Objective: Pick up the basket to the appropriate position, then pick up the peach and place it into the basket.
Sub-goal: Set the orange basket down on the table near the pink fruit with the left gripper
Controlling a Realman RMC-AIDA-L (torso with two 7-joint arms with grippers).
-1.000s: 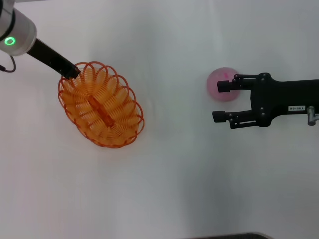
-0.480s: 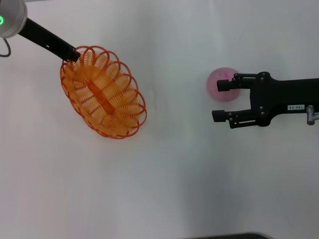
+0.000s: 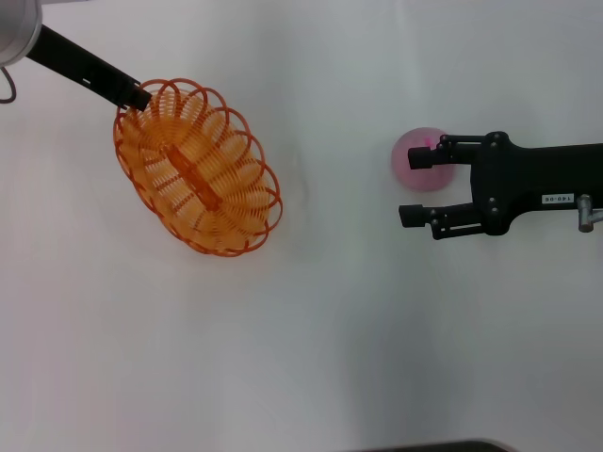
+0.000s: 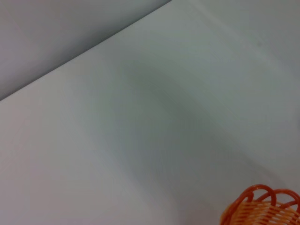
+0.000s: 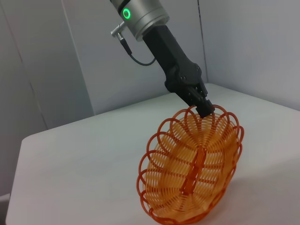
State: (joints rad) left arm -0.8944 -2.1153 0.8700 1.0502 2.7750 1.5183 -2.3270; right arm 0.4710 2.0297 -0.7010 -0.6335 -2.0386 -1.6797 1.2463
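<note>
left gripper (image 3: 138, 96) was at the far-left of the table (image 3: 339, 320), fingers clamped on the rim of the basket (image 3: 198, 168) at its far-left end. in the right wrist view the same gripper (image 5: 202, 107) pinched a rim loop and the basket (image 5: 191, 169) hung tilted, its lower end at or just above the table; couldn't tell if it touched. orange strip (image 3: 191, 179) ran along the basket's bottom. left wrist view showed only a bit of the basket's rim (image 4: 262, 206). peach (image 3: 421, 160) sat on the table well to the right of the basket. right gripper (image 3: 415, 186) was just beside it, fingers spread open, far finger (image 3: 426, 159) over the peach, near finger (image 3: 416, 216) clear of it, gripping nothing.
</note>
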